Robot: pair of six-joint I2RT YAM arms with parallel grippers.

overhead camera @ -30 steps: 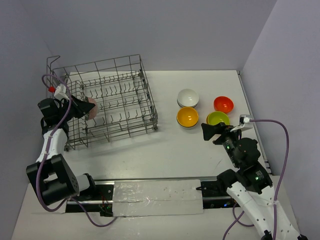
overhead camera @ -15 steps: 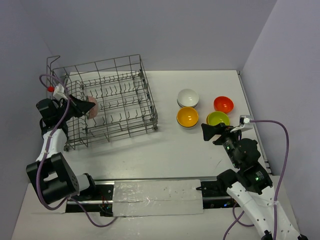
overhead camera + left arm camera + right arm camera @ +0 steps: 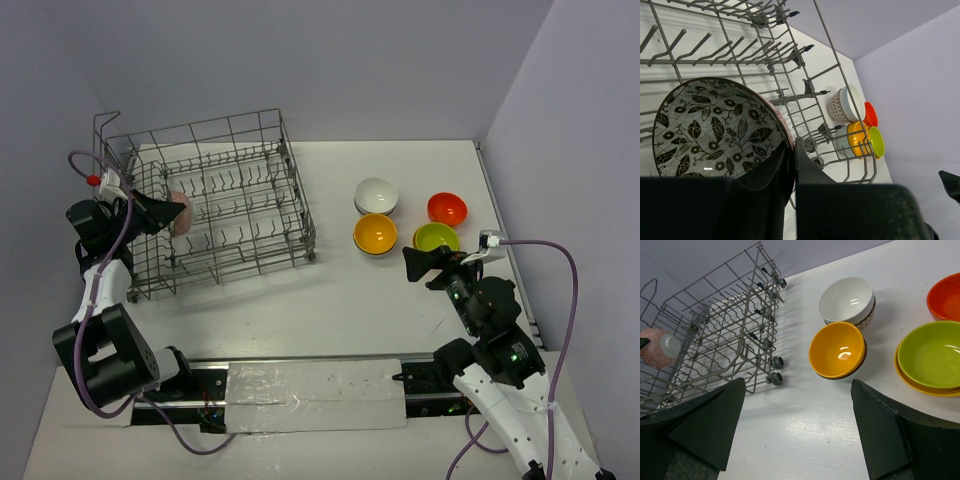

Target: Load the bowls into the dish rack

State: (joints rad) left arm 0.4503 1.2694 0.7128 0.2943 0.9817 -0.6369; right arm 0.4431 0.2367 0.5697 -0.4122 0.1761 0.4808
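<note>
The grey wire dish rack (image 3: pixel 200 131) stands at the far left. My left gripper (image 3: pixel 165 212) is inside its left end, shut on the rim of a bowl (image 3: pixel 181 212) that is pinkish outside. In the left wrist view this bowl (image 3: pixel 715 127) shows a black-and-white leaf pattern inside and stands on edge among the tines, with my gripper (image 3: pixel 791 150) pinching its rim. My right gripper (image 3: pixel 415 263) is open and empty above the table. Near it sit an orange bowl (image 3: pixel 375 234), a white bowl (image 3: pixel 376 195), a lime green bowl (image 3: pixel 436 238) and a red bowl (image 3: pixel 446 208).
In the right wrist view the orange bowl (image 3: pixel 837 350), white bowl (image 3: pixel 846 300) and lime green bowl (image 3: pixel 930 354) each sit stacked on another bowl. The rack's wheels (image 3: pixel 775 370) face the bare table between rack and bowls. The right wall runs close beside the bowls.
My left gripper has barely moved the held bowl inside the rack. The right arm and the bowls on the table have not moved.
</note>
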